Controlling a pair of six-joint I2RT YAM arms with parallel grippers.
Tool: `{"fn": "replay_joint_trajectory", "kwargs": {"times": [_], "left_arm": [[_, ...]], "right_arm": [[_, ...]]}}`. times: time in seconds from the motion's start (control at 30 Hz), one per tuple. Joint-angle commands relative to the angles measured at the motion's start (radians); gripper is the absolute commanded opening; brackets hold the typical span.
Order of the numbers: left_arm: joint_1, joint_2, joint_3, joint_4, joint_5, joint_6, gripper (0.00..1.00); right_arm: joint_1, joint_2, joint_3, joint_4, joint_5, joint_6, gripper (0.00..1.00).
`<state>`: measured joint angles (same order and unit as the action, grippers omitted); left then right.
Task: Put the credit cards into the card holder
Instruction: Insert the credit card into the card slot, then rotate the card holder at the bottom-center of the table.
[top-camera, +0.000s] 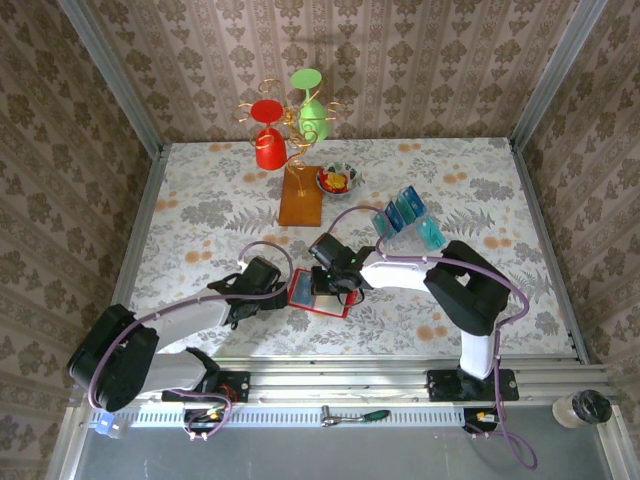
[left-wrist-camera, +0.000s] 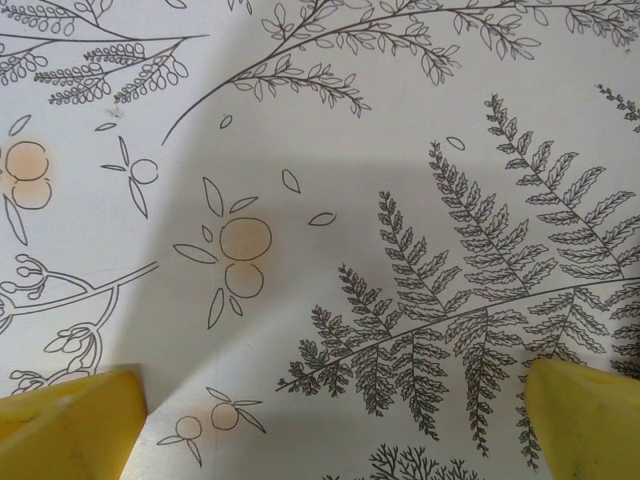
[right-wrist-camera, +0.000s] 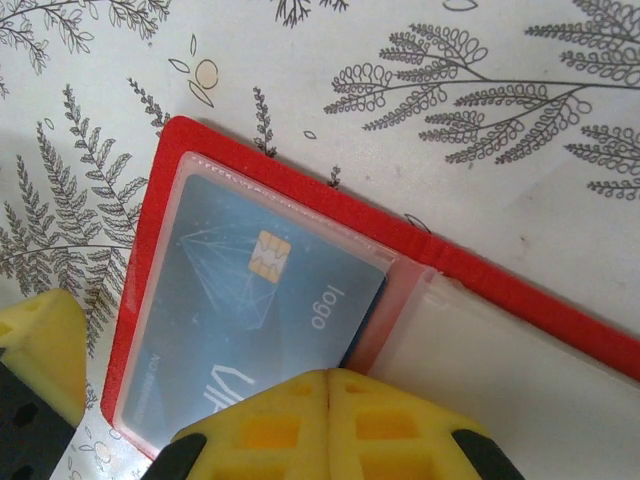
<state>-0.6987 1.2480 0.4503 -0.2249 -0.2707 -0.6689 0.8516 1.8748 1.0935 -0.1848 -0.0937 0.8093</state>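
A patterned table (top-camera: 200, 200) with two robot arms at its near edge. A red wallet (top-camera: 325, 308) lies open flat close to the near edge, about midway along it. One teal card (right-wrist-camera: 250, 300) with a gold chip sits in the clear pocket of one half of the wallet (right-wrist-camera: 300, 185); the other pocket looks bare.

The right gripper (top-camera: 333, 280) hangs over the wallet. Its yellow fingertips are pressed together (right-wrist-camera: 330, 385) above the card's edge, with nothing visible between them.

The left gripper (top-camera: 268, 285) is just left of the wallet. Its jaws are spread wide (left-wrist-camera: 330, 430) over bare cloth.

More teal cards (top-camera: 405, 212) stand in a clear rack (top-camera: 383, 222) nearer the right edge, well apart from the wallet.
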Motion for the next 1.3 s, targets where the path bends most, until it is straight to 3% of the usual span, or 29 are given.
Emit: {"fn": "replay_joint_trajectory", "kwargs": {"times": [0.0, 0.27, 0.57, 0.73, 1.0, 1.27], "left_arm": [[0.011, 0.032, -0.004, 0.006, 0.041, 0.012, 1.0], [0.01, 0.024, -0.022, 0.016, 0.048, -0.002, 1.0], [-0.021, -0.013, -0.059, 0.026, 0.044, -0.054, 1.0], [-0.022, -0.033, -0.043, -0.005, 0.03, -0.044, 1.0], [-0.014, -0.075, 0.006, -0.068, 0.008, -0.016, 1.0], [0.002, -0.091, 0.057, -0.108, 0.005, 0.018, 1.0]], "right_arm": [[-0.005, 0.035, 0.028, -0.022, -0.01, -0.022, 0.06], [-0.014, 0.056, 0.054, -0.027, -0.038, -0.036, 0.05], [-0.035, -0.051, 0.048, -0.064, -0.039, -0.069, 0.06], [-0.039, -0.135, 0.014, -0.105, -0.005, -0.085, 0.15], [-0.042, -0.263, -0.072, -0.224, 0.135, -0.091, 0.49], [-0.042, -0.313, -0.172, -0.258, 0.2, -0.075, 0.55]]}}
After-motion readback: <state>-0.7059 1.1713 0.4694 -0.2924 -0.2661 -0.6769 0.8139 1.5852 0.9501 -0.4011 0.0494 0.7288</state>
